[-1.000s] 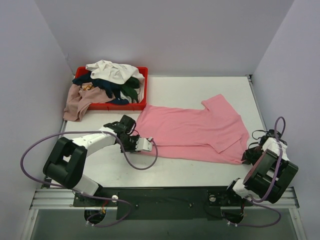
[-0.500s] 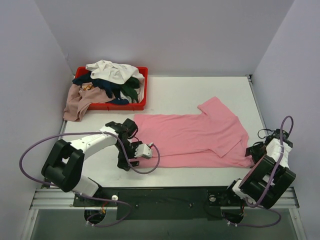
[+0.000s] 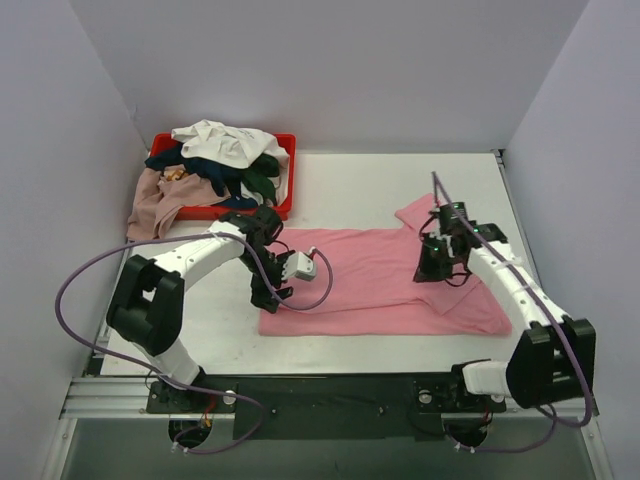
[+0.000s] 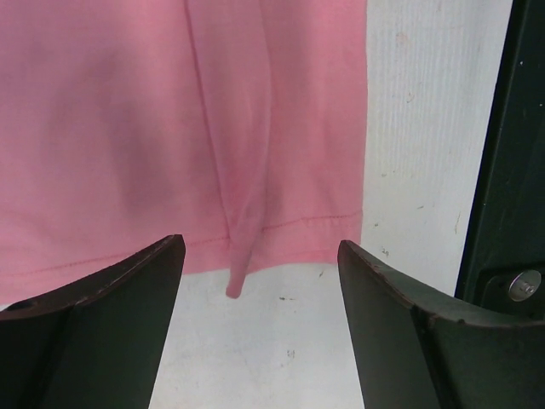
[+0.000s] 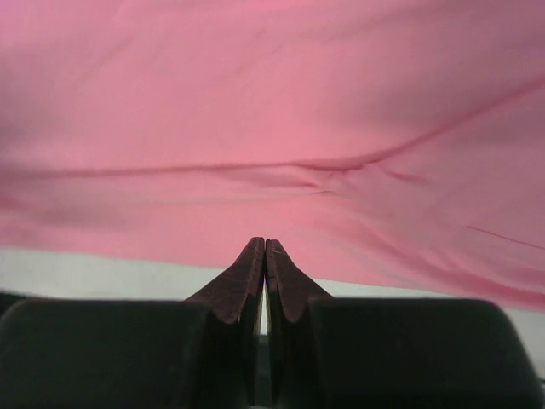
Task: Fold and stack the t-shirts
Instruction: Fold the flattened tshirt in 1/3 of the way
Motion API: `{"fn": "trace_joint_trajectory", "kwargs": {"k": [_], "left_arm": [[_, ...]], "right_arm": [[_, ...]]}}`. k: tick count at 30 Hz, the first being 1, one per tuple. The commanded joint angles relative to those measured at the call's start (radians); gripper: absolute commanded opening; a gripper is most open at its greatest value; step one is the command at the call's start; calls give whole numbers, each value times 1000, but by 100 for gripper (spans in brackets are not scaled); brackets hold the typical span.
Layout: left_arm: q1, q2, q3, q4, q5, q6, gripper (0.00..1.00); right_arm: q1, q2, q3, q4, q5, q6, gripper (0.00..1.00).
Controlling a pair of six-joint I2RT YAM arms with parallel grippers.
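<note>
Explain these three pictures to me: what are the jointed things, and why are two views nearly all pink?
They are robot arms, a left arm and a right arm, bolted at the near edge of a white table, each ending in a two-finger gripper. The wide picture comes from a fixed camera above and behind them. The other two come from cameras on the wrists, looking past each arm's own fingers, so close that the pink t-shirt fills them. That shirt lies spread on the table. The left gripper is open over the shirt's hem, holding nothing. The right gripper is shut, with nothing visible between its fingers. At the back left, a red tray holds a heap of other shirts; a mauve one hangs over its side.
</note>
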Motion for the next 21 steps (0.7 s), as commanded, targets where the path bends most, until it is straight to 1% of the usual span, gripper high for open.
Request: {"fn": "trace_joint_trajectory", "kwargs": {"k": [1, 2, 3, 4, 5, 6, 8, 9, 10, 11, 12, 15, 18, 21], "left_arm": [[-23, 16, -23, -18, 62, 88, 83], [-25, 19, -32, 13, 36, 57, 82], [-26, 31, -47, 65, 22, 40, 74], [-26, 39, -50, 91, -4, 8, 69], [-25, 54, -52, 125, -20, -4, 58], [-25, 59, -53, 140, -44, -15, 54], [-23, 62, -64, 189, -84, -52, 38], [-17, 59, -66, 212, -89, -66, 24], [-13, 59, -66, 220, -92, -95, 18], [-9, 56, -66, 235, -96, -106, 5], [-3, 54, -70, 246, -104, -136, 0], [14, 53, -86, 291, -115, -201, 0], [55, 62, -90, 357, -153, -341, 0], [73, 83, -83, 358, -161, -397, 0]], "right_arm": [[167, 137, -34, -36, -196, -91, 0], [203, 154, -45, -34, -204, -92, 0], [225, 194, -60, -28, -201, -89, 0], [234, 213, -69, -22, -197, -78, 0], [249, 248, -80, -1, -198, -72, 0], [250, 265, -83, 7, -183, -53, 0], [251, 305, -93, 24, -136, -23, 0], [250, 320, -97, 25, -106, -14, 0], [250, 326, -100, 25, -92, 3, 0], [250, 343, -108, 27, -79, 9, 0], [251, 352, -111, 25, -75, 18, 0], [250, 397, -122, 25, -57, 32, 0], [248, 408, -120, 28, -51, 31, 0], [244, 414, -123, 28, -28, 29, 0]]}}
